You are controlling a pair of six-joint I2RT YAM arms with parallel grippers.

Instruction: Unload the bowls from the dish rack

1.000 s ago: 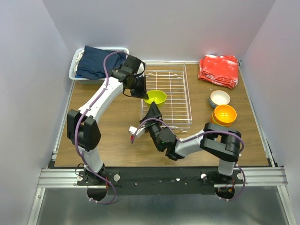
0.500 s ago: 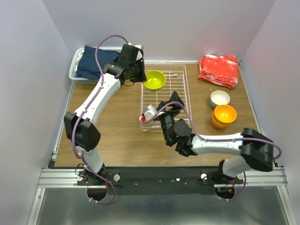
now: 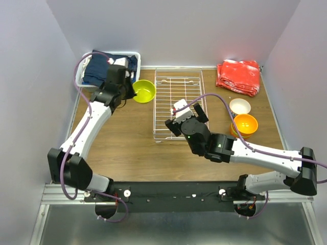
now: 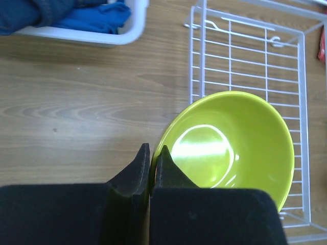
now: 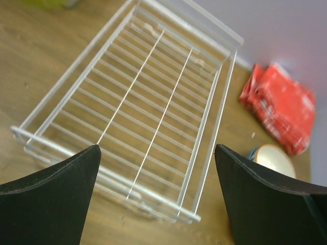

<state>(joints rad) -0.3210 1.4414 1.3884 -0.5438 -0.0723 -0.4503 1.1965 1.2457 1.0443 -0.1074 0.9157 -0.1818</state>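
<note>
A brown wood-grain desk (image 3: 127,148) carries everything here but the yellow-green bowl. The white wire-grid dish rack (image 3: 180,84) sits in the middle of it, its long side running away from the arms. Near the rack's far-left corner stands a white plastic bin (image 3: 80,76) heaped with dark-blue cloth (image 3: 99,69). Beyond the rack's far-right corner lies a crumpled red cloth (image 3: 238,76).

To the right of the rack, level with its near half, bowls rest on the desk. One is a small round bowl with a white inside (image 3: 240,106). Just nearer than it, touching or almost so, is an orange glossy bowl (image 3: 244,124) on top of a short stack. I cannot make out how many sit beneath it.

The yellow-green glossy round bowl (image 4: 230,143) is outside the rack, just beside its left rail toward the far end, mouth facing up. The left pincer (image 4: 149,168) is clamped on its left rim, one black finger inside the bowl and the other outside, pressed almost together on the thin wall. The bowl's base is clear of the desk.

The right pincer (image 3: 186,120) hangs over the rack's near end, pointing along the wires toward the far side. Its two black fingers (image 5: 51,199) are spread wide apart and grip nothing.
</note>
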